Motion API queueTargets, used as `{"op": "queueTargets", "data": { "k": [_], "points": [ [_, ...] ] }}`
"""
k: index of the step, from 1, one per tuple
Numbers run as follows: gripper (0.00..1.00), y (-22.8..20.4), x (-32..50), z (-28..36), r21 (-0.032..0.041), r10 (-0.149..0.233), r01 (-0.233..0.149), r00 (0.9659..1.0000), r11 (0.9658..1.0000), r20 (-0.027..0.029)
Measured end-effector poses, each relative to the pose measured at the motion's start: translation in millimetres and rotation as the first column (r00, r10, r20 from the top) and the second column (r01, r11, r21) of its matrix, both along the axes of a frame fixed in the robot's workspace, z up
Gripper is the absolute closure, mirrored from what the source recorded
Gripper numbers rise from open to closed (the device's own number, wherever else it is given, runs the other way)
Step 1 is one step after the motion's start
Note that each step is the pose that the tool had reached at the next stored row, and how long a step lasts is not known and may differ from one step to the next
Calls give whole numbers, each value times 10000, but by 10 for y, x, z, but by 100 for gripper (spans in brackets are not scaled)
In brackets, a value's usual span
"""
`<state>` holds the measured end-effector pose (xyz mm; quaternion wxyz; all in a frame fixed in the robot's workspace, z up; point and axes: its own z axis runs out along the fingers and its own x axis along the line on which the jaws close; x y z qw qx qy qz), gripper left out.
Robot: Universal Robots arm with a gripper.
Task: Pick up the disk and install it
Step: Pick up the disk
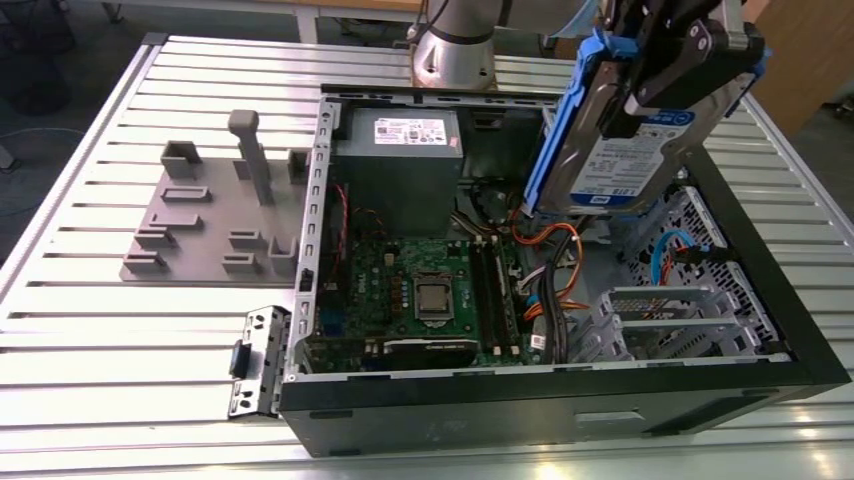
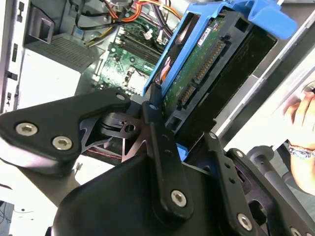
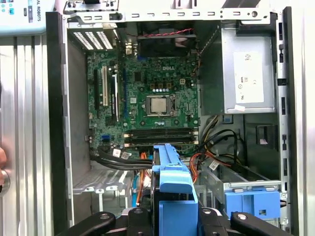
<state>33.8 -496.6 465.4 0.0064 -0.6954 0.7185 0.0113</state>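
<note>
Well, at the exterior view's left a grey fixture plate [image 1: 200, 235] lies on the table [image 1: 80, 330]; right of it sits the open computer case [image 1: 534, 400], motherboard [image 1: 414, 270] bare. Farther right, my gripper [image 1: 661, 75] is clamped on the disk [image 1: 614, 160], holding it on edge above the case's far right part. I judge it stiff, dense and shock-shy, best held by the blue bracket [image 1: 554, 140] sides, off the exposed circuit board [image 2: 192, 78].
</note>
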Motion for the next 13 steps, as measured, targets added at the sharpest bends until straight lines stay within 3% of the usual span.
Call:
{"op": "queueTargets", "data": {
  "k": [13],
  "points": [
    [64,-201,0,-7,0,0,0,10000,10000,0]
  ]
}}
